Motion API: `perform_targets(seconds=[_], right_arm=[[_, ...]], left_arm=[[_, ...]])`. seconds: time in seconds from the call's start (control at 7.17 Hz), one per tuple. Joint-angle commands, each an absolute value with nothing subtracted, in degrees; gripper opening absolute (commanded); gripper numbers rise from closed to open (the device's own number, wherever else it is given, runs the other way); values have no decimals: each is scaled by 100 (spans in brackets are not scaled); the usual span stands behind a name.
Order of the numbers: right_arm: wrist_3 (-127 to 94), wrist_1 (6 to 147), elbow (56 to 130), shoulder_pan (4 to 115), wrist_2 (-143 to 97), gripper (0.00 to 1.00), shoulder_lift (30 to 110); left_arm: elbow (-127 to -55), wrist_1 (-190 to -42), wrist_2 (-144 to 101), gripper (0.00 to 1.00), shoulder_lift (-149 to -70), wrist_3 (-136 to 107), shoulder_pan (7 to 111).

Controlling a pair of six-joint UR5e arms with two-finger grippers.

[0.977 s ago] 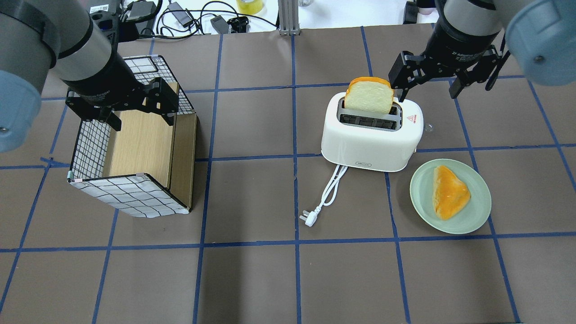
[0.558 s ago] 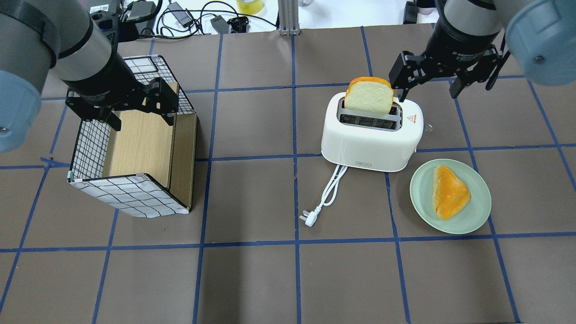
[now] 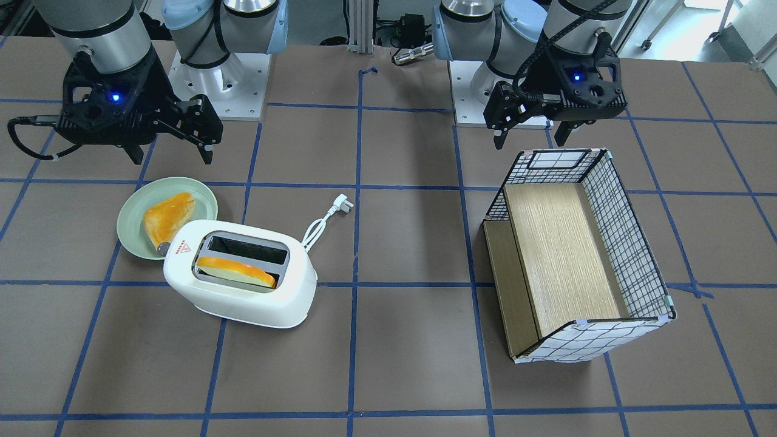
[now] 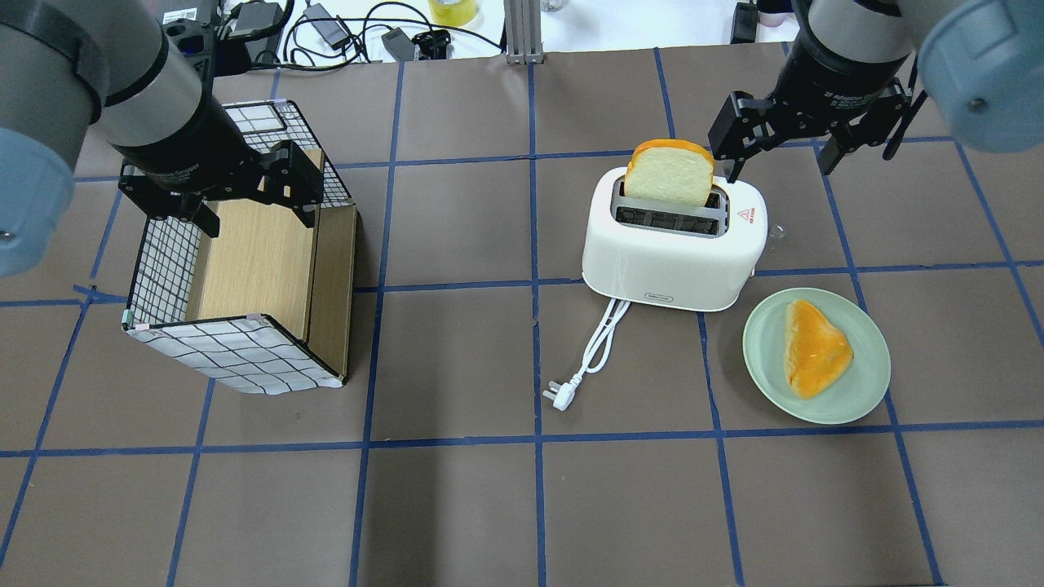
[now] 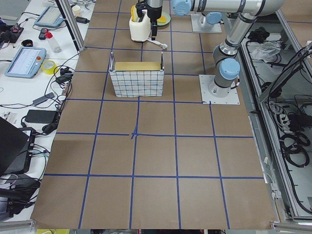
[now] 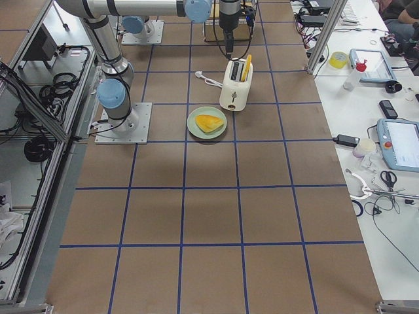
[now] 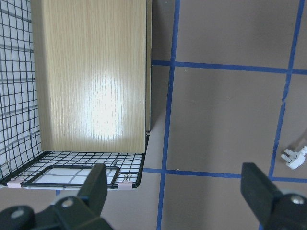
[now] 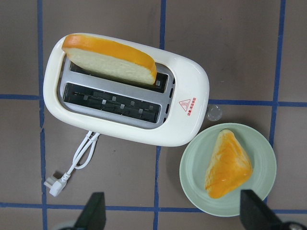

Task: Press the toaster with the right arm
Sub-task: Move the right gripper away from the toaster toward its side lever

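Observation:
The white toaster [image 4: 677,257] stands right of the table's centre, with a bread slice [image 4: 669,179] upright in its far slot. It also shows in the front view [image 3: 243,300] and the right wrist view [image 8: 120,132]. A small clear knob [image 8: 214,113] sits at its sticker end. My right gripper [image 4: 779,159] is open and empty. It hovers above the table just beyond the toaster's right end and touches nothing; it also shows in the front view [image 3: 170,155]. My left gripper [image 4: 257,218] is open and empty over the basket [image 4: 245,355].
A green plate [image 4: 864,387] with an orange-topped bread piece [image 4: 816,346] lies right of the toaster, near its front. The white cord and plug [image 4: 563,395] trail toward the table's near side. Cables and gear lie past the far edge.
My right gripper has shifted slightly toward the far right, still open. The left arm, toaster and bread have not moved.

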State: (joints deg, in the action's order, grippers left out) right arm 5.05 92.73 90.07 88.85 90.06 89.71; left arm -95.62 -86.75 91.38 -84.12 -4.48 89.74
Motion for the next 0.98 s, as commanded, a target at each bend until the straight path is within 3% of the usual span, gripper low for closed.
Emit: perform_targets(seconds=[0.0,0.42,0.84], right_arm=[[1289,9317,9000,8501,8965,100,8921],[2283,9343,9009,7641,8291,98,8667],[1490,9343,9017,7148,7712,61,8430]], left_arm=[[-9562,-8675,9141,100,-8411,-448,8974],[-9562,-8675,9141,100,-8411,-448,8974],[-9562,-8684,9141,100,-8420,-448,8974]])
